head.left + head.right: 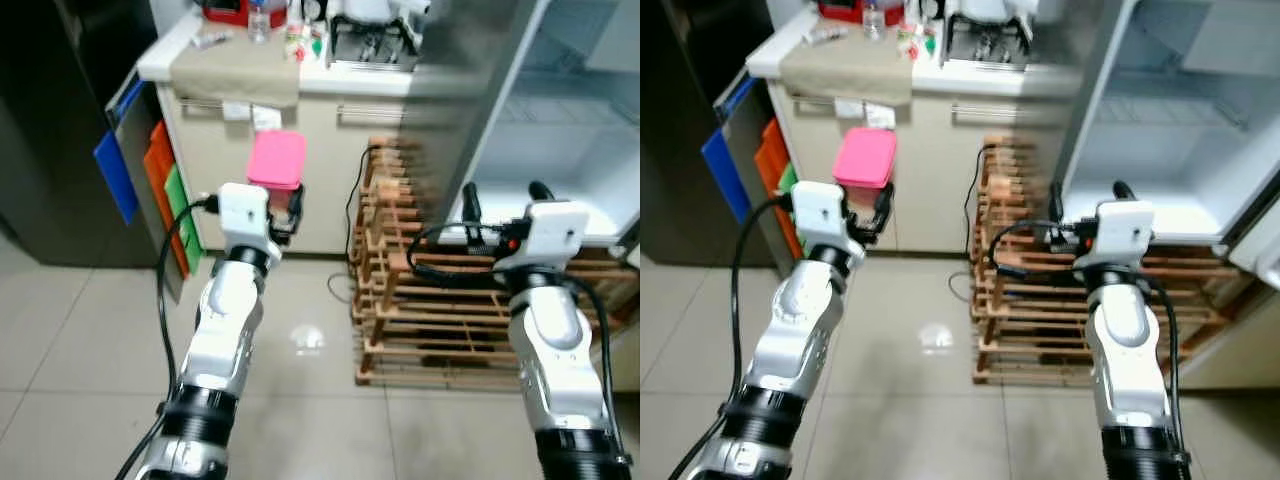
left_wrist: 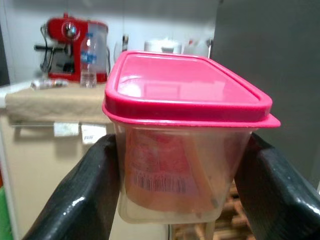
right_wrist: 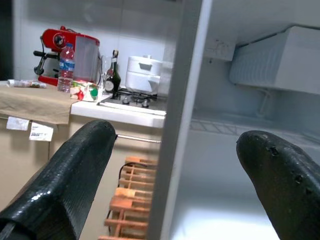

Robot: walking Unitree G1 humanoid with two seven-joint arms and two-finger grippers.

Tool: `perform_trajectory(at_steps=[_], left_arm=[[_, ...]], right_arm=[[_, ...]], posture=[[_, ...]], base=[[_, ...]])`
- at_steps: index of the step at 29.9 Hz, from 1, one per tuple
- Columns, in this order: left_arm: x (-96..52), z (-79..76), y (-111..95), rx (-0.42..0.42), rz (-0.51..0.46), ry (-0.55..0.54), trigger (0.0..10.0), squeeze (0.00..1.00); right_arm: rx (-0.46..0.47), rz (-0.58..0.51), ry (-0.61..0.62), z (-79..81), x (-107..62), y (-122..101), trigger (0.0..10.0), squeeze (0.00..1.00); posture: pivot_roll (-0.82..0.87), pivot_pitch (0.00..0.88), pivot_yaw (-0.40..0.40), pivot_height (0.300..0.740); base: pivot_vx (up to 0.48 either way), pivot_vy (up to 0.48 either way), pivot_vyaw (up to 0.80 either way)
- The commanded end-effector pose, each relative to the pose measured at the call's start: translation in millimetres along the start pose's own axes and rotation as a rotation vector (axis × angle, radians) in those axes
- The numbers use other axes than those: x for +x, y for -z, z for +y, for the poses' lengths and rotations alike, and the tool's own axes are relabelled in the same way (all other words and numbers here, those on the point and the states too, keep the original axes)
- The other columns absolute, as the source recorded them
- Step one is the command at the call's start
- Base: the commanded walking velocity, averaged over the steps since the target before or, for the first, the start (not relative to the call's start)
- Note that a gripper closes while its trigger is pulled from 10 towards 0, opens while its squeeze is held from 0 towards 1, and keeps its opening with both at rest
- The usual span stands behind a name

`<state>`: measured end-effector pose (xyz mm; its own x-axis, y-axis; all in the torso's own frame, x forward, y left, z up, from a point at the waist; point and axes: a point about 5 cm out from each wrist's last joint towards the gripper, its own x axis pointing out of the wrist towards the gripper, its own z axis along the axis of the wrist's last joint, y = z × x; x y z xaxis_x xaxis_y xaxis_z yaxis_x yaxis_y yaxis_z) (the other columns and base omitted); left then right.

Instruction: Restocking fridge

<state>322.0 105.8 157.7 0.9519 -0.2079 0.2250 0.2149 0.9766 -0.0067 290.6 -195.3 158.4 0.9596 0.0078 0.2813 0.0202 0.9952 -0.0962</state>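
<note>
between the left gripper (image 2: 180,190) fingers, clenched on its clear walls, sits the pink-lidded tub (image 2: 186,135), held up facing the surface w/ fridge (image 1: 1160,180) off right. prob light, rigid, slick plastic; grip below lid rim. right gripper (image 3: 175,175) fingers spread, empty.

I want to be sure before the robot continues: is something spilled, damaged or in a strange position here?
Nothing looks spilled or damaged. The left gripper holds the pink-lidded container upright, its lid seated flat. The right gripper is open at the open fridge. The pale spot on the floor looks like a light reflection rather than a spill.
</note>
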Motion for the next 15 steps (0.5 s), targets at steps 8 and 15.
perform_trajectory(at_steps=[8,15], left_arm=[[-8.8,-13.4,0,-0.035,0.035,0.119,10.0,0.00],[1.2,-27.1,-8,-0.060,0.008,0.204,10.0,0.00]], right_arm=[[0.042,0.038,-0.037,16.2,-3.2,9,10.0,0.00],[0.041,0.007,-0.019,14.5,6.4,3,10.0,0.00]], posture=[[-0.08,0.000,0.026,0.740],[-0.12,0.000,0.046,0.740]], base=[[0.255,-0.403,0.00],[0.178,-0.410,0.00]])
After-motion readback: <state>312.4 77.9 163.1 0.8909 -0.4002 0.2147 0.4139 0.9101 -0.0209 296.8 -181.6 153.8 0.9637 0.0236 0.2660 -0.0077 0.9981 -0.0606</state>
